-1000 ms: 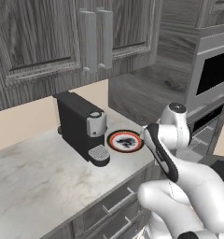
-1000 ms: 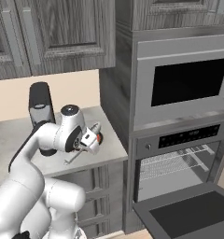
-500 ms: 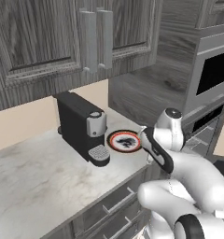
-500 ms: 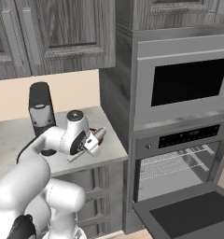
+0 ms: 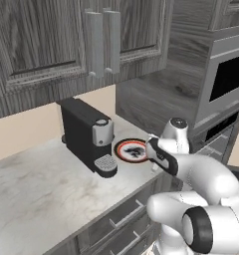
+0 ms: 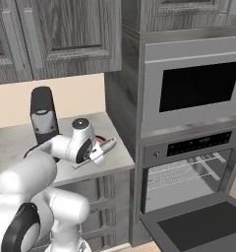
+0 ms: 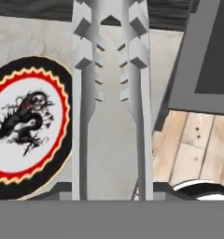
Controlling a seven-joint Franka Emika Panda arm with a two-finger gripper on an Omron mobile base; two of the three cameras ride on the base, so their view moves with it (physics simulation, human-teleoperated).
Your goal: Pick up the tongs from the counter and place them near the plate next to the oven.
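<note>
Two toothed arms of the tongs (image 7: pixel 111 70) are running straight up the hand view, so I am reading the gripper (image 6: pixel 96 153) as closed on them, though its fingertips are cut off at the bottom edge. I am holding the tongs over the strip of counter (image 7: pixel 115 154) between the plate (image 7: pixel 27 126) and the counter's end, where the oven (image 6: pixel 198 147) stands with its door (image 6: pixel 203 229) hanging open.

I am judging the main risk to be the front edge: the tips are pointing toward the right end of the counter, and letting go too near the front could tip them off onto the open door or the floor (image 7: pixel 191 149). Drifting the other way could land one arm on the plate's rim rather than beside it.

I am unable to tell how high the tongs are hanging above the stone. In the left base view my own forearm is covering them, and the coffee machine (image 5: pixel 89 134) is crowding the plate's far side.
</note>
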